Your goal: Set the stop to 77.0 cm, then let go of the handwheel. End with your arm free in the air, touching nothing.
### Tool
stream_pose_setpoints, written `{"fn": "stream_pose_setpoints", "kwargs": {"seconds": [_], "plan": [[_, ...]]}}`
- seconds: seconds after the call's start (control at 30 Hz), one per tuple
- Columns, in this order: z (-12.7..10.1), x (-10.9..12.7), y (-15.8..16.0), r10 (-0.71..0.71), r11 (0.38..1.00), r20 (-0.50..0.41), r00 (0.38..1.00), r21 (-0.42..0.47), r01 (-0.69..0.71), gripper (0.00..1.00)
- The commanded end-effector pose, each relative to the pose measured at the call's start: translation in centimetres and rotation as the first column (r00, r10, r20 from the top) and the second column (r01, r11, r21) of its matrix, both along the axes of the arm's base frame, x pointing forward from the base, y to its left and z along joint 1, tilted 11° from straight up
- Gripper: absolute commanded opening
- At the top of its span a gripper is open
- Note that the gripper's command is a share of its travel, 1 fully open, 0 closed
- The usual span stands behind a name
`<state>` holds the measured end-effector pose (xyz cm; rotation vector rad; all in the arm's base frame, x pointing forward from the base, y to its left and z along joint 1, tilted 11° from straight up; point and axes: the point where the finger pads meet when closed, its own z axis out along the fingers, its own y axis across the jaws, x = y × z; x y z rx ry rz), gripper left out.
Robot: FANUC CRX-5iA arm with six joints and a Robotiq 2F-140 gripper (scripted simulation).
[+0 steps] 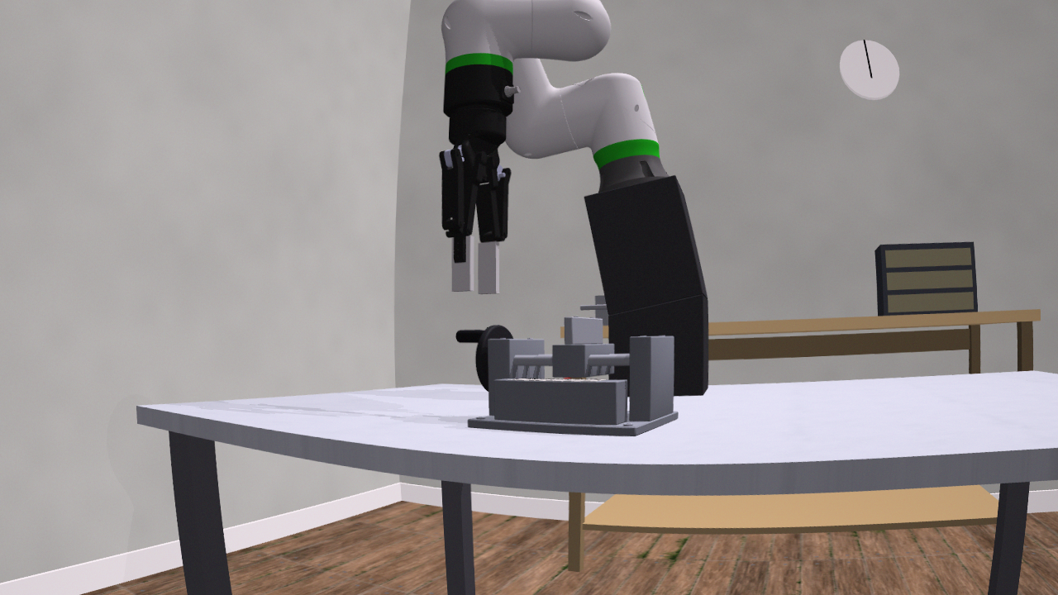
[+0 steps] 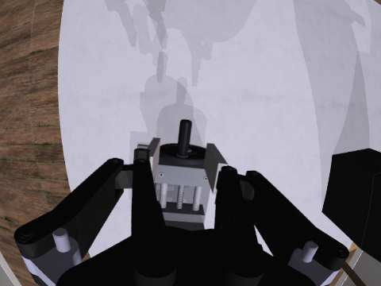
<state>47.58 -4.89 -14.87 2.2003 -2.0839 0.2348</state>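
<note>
A grey stop fixture (image 1: 573,392) stands on the white table. Its black handwheel (image 1: 493,354) with a crank handle (image 1: 469,335) is at the left end. The grey stop block (image 1: 582,354) rides on rods in the middle, above a scale with a small red mark (image 1: 565,378). My gripper (image 1: 474,284) hangs well above the handwheel end, fingers pointing down, partly open and empty. In the wrist view the handwheel (image 2: 182,158) and its handle (image 2: 184,135) show between the fingers of my gripper (image 2: 182,152), far below them. The scale is hidden there.
The arm's black base (image 1: 650,288) stands right behind the fixture and shows at the right of the wrist view (image 2: 354,193). A wooden bench with a drawer box (image 1: 926,278) stands at the back right. The table's curved front edge (image 1: 517,462) is close to the fixture.
</note>
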Motion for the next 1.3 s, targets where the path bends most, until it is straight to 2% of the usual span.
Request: {"fn": "stream_pose_setpoints", "kwargs": {"seconds": [0.0, 0.93, 1.27], "plan": [[0.3, -0.3, -1.0, 0.001, 1.000, 0.004, 1.000, 0.002, -0.001, 0.33], [0.2, -0.3, -1.0, 0.001, 1.000, 0.004, 1.000, 0.002, -0.001, 0.33], [-1.0, -0.2, -1.3, 0.001, 1.000, 0.004, 1.000, 0.002, -0.001, 0.33]]}}
